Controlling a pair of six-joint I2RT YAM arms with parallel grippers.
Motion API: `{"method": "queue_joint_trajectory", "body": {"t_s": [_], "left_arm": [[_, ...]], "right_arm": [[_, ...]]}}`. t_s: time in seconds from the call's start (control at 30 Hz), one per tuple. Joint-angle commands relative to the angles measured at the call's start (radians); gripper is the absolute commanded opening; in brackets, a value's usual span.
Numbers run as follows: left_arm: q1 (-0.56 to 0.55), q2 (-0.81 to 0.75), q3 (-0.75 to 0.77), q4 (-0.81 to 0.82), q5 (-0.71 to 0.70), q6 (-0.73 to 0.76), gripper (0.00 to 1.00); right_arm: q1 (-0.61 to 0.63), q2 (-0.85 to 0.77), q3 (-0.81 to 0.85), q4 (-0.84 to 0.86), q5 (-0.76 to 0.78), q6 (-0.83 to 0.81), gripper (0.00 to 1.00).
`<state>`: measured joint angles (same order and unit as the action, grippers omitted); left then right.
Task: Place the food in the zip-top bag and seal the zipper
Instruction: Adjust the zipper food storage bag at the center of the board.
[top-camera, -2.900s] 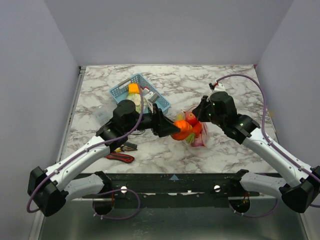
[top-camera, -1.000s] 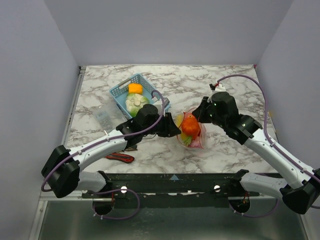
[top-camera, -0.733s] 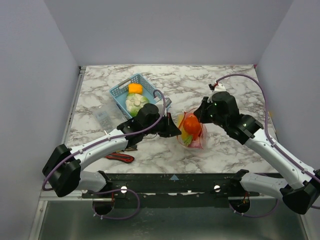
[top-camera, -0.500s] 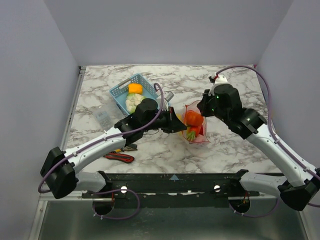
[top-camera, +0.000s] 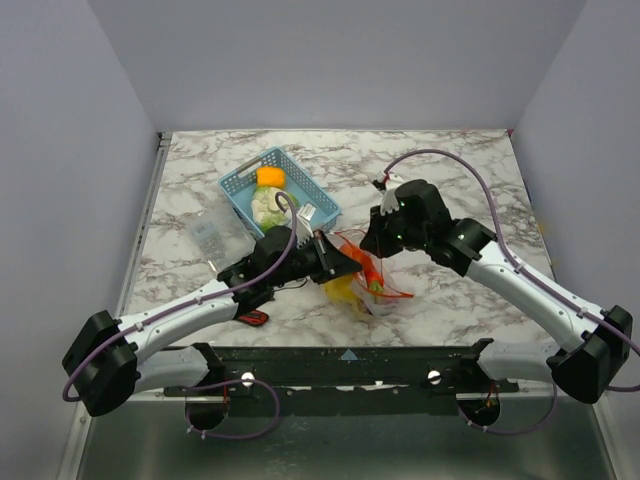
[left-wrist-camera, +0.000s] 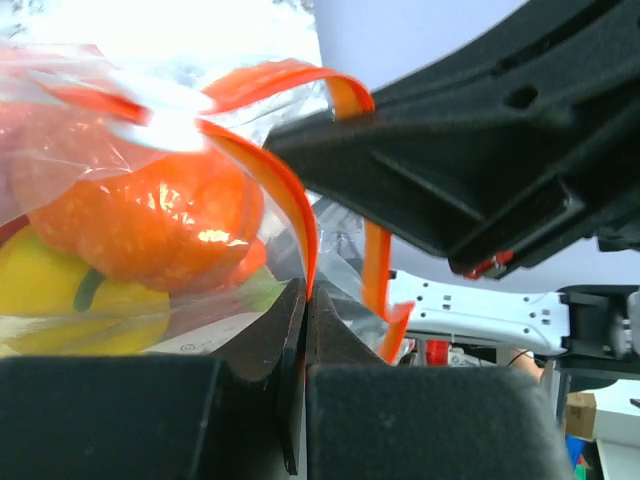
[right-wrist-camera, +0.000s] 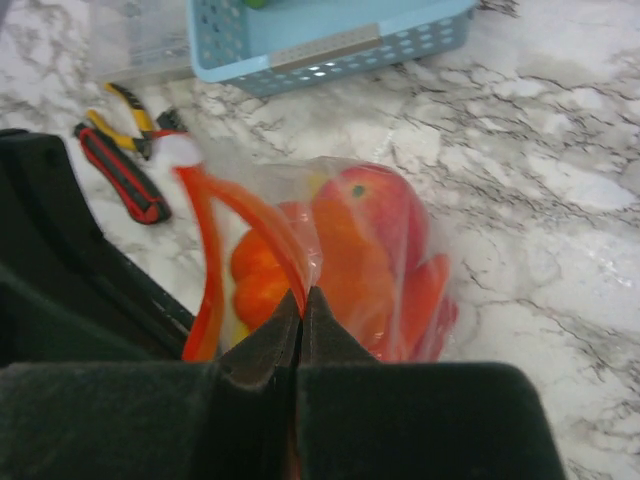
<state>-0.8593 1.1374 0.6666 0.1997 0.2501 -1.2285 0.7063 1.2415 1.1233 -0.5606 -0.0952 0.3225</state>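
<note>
The clear zip-top bag (top-camera: 386, 297) sits at the table's middle front, holding food: an orange fruit (left-wrist-camera: 150, 215), a yellow piece (left-wrist-camera: 45, 290) and red pieces (right-wrist-camera: 375, 245). Its orange-red zipper (left-wrist-camera: 285, 200) curls open at the mouth. My left gripper (top-camera: 350, 264) is shut on one side of the zipper strip (left-wrist-camera: 306, 295). From the other side, my right gripper (top-camera: 372, 245) is shut on the opposite zipper strip (right-wrist-camera: 301, 298). An orange piece (top-camera: 267, 176) and a white piece (top-camera: 264, 208) lie in the blue basket (top-camera: 240, 180).
The blue basket (right-wrist-camera: 330, 45) stands behind the bag to the left. A small clear packet (top-camera: 213, 235) lies left of the basket. A red utility knife lies near the front left, under my left arm in the top view. Grey walls enclose the table.
My left gripper closed on the zipper strip. My right gripper and the bag have shifted left and toward the front edge, with the right arm swinging left.
</note>
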Motion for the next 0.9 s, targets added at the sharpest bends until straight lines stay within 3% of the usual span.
{"method": "queue_joint_trajectory", "body": {"t_s": [0.0,0.2,0.63,0.87], "left_arm": [[-0.004,-0.036,0.057,0.083,-0.068,-0.042,0.0],[-0.007,-0.075,0.076,0.103,-0.134,-0.033,0.0],[-0.009,-0.025,-0.012,0.22,-0.15,-0.087,0.0],[-0.009,-0.043,-0.006,0.171,-0.153,-0.03,0.0]], "right_arm": [[0.007,-0.063,0.02,0.062,-0.147,0.009,0.01],[0.016,-0.04,0.046,0.021,-0.271,0.011,0.01],[0.027,-0.091,0.028,-0.129,-0.178,-0.099,0.62],[0.032,-0.132,0.009,-0.124,-0.134,-0.099,0.72]]}}
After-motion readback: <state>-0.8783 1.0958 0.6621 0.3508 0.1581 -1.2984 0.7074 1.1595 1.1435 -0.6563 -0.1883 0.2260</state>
